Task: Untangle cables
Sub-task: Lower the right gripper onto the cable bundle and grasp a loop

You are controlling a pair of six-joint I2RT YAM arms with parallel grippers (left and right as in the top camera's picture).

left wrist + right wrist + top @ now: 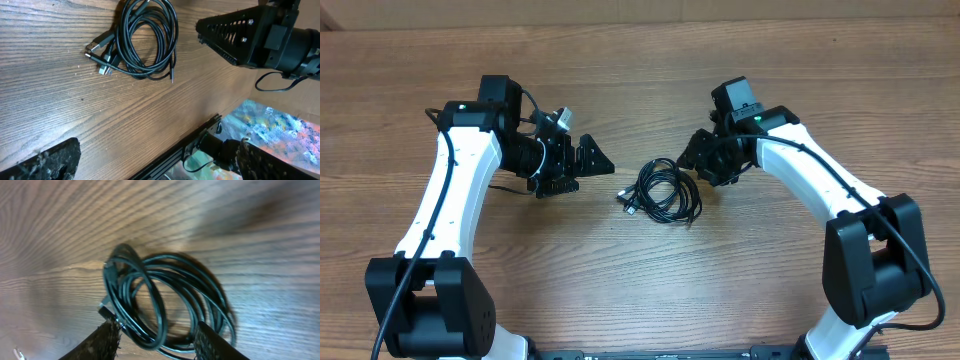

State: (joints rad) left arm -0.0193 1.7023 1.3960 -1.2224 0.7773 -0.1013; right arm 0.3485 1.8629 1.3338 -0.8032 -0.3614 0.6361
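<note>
On the brown wooden table (620, 290), between the two arms, lies a bundle of thin black cables (660, 190) wound in loops, with plugs (100, 57) poking out on one side. The right gripper (159, 337) hangs low over it, fingers (107, 340) apart with some loops between them, placed to pinch a strand. The left gripper (592, 158) sits just beside, spread wide and holding nothing, ready to take another loop.
</note>
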